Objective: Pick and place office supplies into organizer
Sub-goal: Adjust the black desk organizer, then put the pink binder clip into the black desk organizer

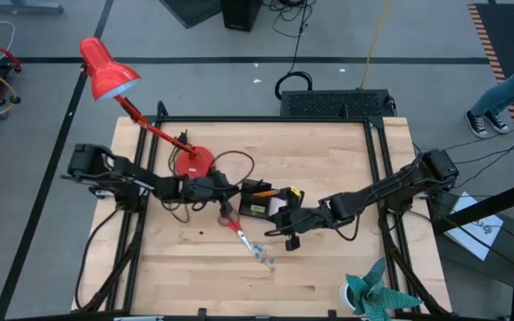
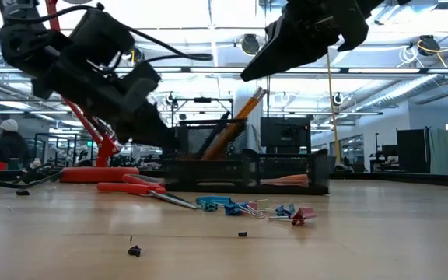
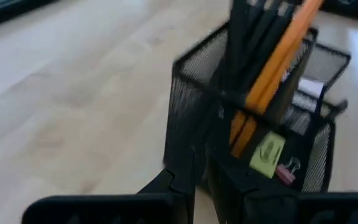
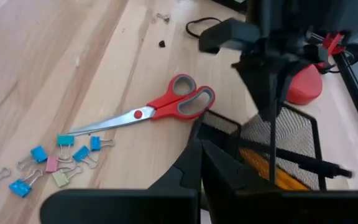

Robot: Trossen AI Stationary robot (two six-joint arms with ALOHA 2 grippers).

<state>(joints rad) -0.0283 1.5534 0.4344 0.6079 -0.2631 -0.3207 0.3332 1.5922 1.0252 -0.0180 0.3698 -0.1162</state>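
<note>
The left claw, fingers near together, whether grasping I cannot tell, hangs at the organizer's left wall. Pens and pencils stand inside. Scissors and clips lie on open table. The right claw is clenched high above the organizer.

A black mesh organizer at mid-table holds dark pens and orange pencils leaning upright, a yellow-green note in a low compartment, with red-handled scissors and scattered clips flat on the wood beside it
</note>
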